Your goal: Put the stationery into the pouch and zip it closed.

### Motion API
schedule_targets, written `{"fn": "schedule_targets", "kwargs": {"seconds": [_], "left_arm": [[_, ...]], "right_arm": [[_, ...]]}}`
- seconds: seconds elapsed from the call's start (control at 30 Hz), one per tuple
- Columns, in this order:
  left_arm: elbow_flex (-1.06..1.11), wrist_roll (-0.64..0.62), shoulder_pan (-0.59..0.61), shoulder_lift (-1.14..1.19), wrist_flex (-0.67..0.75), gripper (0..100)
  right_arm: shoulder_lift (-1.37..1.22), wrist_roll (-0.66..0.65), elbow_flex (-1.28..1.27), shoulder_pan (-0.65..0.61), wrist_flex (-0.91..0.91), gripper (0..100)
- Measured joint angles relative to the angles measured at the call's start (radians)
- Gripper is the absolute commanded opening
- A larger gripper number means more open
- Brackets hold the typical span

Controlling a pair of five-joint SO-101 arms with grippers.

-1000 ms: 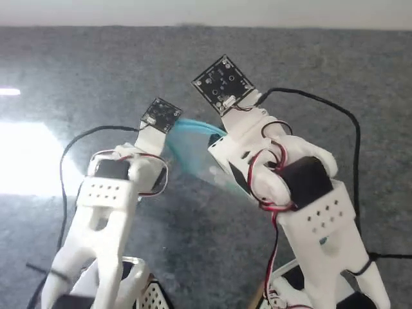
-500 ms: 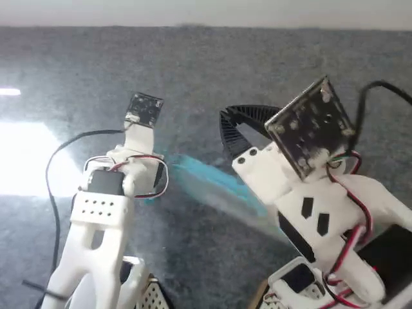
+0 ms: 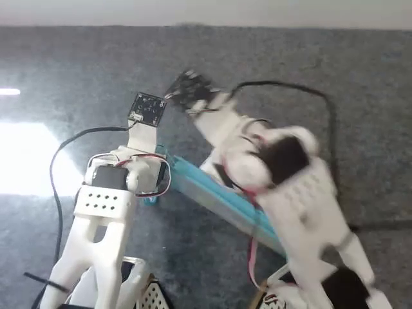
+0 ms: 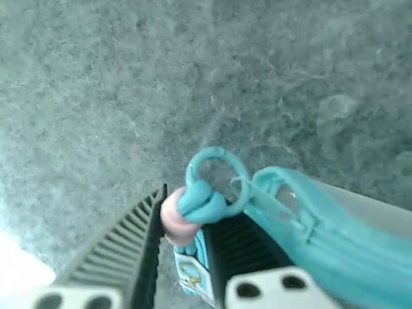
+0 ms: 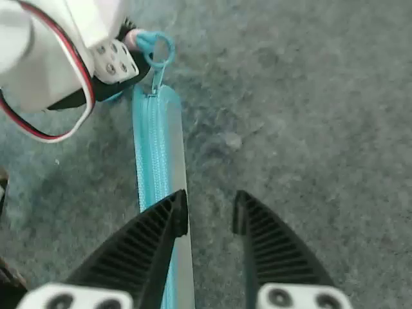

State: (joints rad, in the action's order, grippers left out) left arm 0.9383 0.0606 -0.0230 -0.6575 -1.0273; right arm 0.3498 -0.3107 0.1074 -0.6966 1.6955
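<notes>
Your left gripper [image 4: 190, 212] is clamped on the pouch [image 4: 322, 225] by its teal pull loop [image 4: 203, 201] — the pouch stretches away from its fingertips. Your right gripper [image 5: 209, 209] hangs with its jaws apart, one finger over the pouch's zipper edge.

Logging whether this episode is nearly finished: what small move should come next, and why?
Probably the right gripper opening its fingers wider: the zipper on the pouch looks closed along its visible length, with the right gripper open above it.

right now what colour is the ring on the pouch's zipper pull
Turquoise zipper ring, clearest in the left wrist view.
</notes>
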Motion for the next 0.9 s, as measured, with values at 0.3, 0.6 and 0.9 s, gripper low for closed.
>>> {"fn": "schedule_targets", "kwargs": {"seconds": [0.3,0.6,0.9], "left_arm": [[0.014,-0.032,0.032,0.005,0.091,1],[0.014,-0.032,0.035,0.005,0.094,1],[0.014,-0.032,0.035,0.005,0.094,1]], "right_arm": [[0.061,-0.005,-0.161,-0.063,0.037,35.1],[0.261,-0.069,-0.491,-0.094,-0.164,35.1],[0.126,-0.071,-0.511,-0.115,-0.384,35.1]]}}
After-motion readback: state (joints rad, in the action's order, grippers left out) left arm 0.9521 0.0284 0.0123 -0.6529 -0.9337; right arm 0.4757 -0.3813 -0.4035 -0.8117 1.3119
